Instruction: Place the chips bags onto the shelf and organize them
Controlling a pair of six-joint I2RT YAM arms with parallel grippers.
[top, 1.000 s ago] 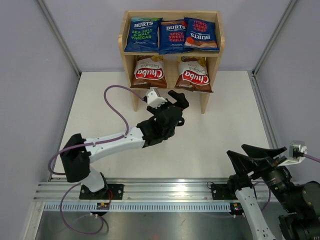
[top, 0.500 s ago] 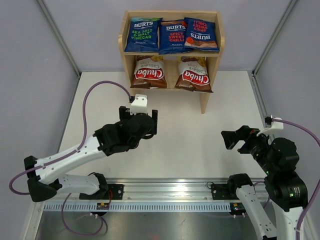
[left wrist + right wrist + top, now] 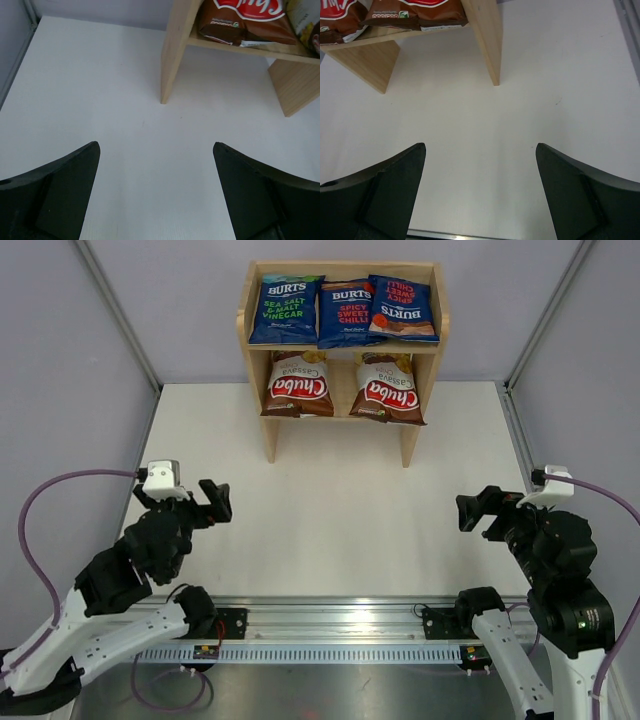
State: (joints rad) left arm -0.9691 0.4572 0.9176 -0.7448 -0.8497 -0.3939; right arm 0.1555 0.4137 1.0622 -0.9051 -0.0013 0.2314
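1. Bags fill the shelf [image 3: 269, 435]: three blue BURTS bags [image 3: 346, 312] side by side on the upper tier, two brown Chuba bags [image 3: 296, 386] below.
2. Over the table [image 3: 330, 510], the left gripper [image 3: 210, 503] hovers, fingers spread, empty.
3. The right gripper [image 3: 472, 513] hovers opposite, jaws likewise apart, empty.

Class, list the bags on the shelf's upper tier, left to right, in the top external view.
sea salt and vinegar BURTS bag → spicy sweet chilli BURTS bag → upside-down BURTS bag
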